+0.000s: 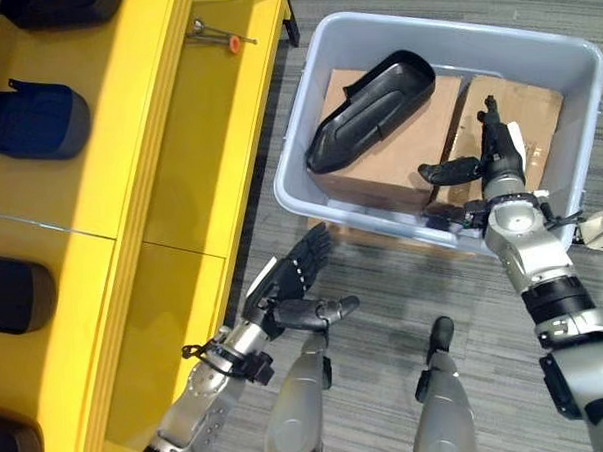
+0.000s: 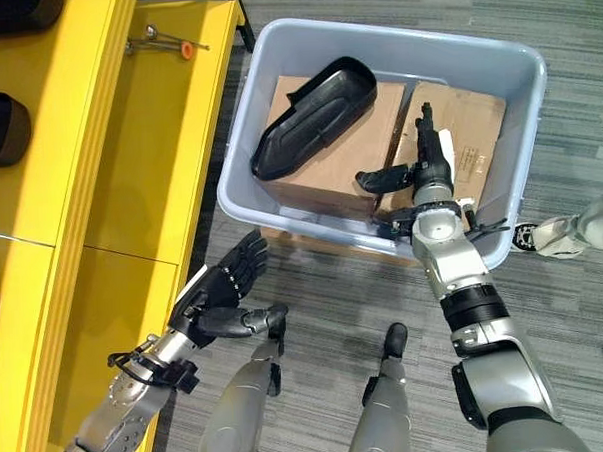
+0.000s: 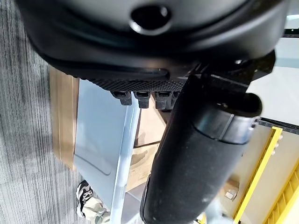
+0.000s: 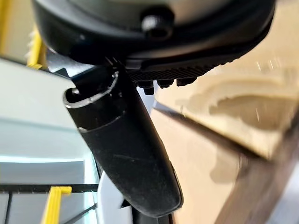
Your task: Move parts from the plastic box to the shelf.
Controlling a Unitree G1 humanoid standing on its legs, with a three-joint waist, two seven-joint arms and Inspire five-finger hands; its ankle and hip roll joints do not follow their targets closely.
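Grey striped carpet point(image 1: 384, 292) runs underfoot, with a yellow shelf point(image 1: 169, 162) along the robot's left and a pale plastic box point(image 1: 325, 75) set on a cardboard carton ahead.

From the left eye view, one black part point(image 1: 368, 108) lies in the box on top of cardboard cartons point(image 1: 399, 157), its long axis slanting from the near left up to the far right. The right hand point(image 1: 494, 153) is already over the box, fingers straight and thumb spread, holding nothing; the part lies to its left, near but apart. The left hand point(image 1: 289, 282) hangs outside the box, just short of its near wall, fingers relaxed and empty. Dark parts point(image 1: 32, 120) already sit on the shelf.

The right eye view shows the same layout, plus a person's shoe point(image 2: 542, 235) beside the box's right wall.

In the left wrist view, the thumb juts across the box rim point(image 3: 128, 140), with nothing held.

In the right wrist view, short fingertips point(image 4: 163, 84) hover above carton, thumb splayed, nothing held.

I'd judge the right hand nearer; it needs to travel leftward and take the part across its narrow width.
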